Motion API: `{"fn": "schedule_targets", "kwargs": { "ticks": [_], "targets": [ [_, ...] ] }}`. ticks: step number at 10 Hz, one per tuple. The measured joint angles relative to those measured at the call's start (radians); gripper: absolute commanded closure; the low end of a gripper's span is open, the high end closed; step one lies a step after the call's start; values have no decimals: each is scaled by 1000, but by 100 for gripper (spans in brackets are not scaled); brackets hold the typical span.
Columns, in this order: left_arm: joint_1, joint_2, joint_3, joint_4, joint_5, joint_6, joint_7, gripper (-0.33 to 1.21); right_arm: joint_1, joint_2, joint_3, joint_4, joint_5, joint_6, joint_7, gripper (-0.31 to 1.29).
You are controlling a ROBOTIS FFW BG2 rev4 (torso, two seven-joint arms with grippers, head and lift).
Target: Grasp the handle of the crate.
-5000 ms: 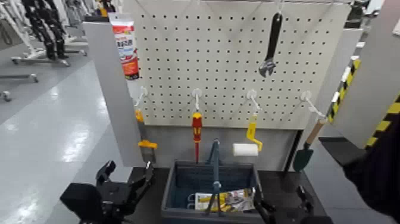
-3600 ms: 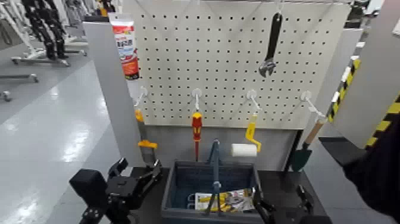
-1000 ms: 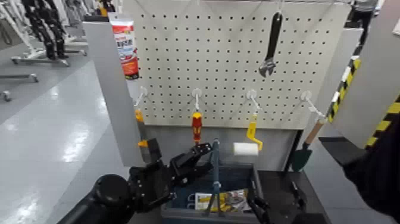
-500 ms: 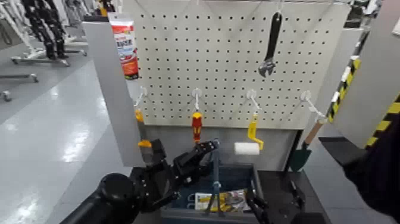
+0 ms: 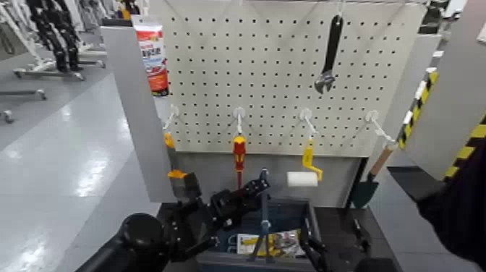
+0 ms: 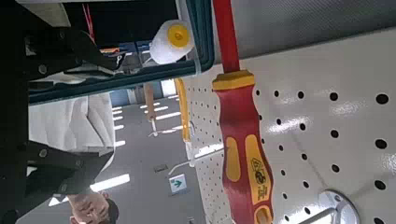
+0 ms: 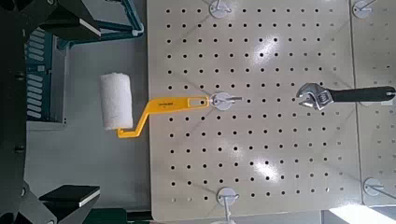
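- Right claw (image 5: 333, 228): jaws apart, idle by the crate's right edge.
- Left claw (image 5: 241, 212): jaws closing, over the crate's left edge, one finger beside the handle; contact is hard to make out.
- Crate (image 5: 314, 219): on the dark desk (image 5: 340, 215), packaged items (image 5: 288, 244) inside.
- Handle (image 5: 265, 210): upright over the crate's middle.
- Screwdriver (image 5: 239, 150), paint roller (image 5: 302, 179): hanging along the pegboard's (image 5: 275, 79) lower edge.
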State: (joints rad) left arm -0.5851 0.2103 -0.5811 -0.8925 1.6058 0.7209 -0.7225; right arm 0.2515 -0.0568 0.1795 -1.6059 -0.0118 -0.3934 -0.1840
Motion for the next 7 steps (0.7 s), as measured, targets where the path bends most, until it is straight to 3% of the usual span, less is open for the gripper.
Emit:
{"fn": "schedule_targets", "kwargs": {
  "ticks": [3, 4, 5, 7],
  "targets": [
    [12, -1, 3, 6, 0, 0, 0, 95, 1, -1, 0, 1, -3, -4, 3, 13],
    [18, -2, 9, 6, 0, -1, 0, 112, 1, -1, 0, 1, -4, -4, 4, 13],
    [24, -4, 13, 6, 0, -4, 3, 119, 2, -1, 0, 1, -4, -4, 5, 13],
    [38, -8, 22, -1, 1, -11, 8, 119, 3, -1, -2, 1, -4, -6, 5, 13]
  ]
}}
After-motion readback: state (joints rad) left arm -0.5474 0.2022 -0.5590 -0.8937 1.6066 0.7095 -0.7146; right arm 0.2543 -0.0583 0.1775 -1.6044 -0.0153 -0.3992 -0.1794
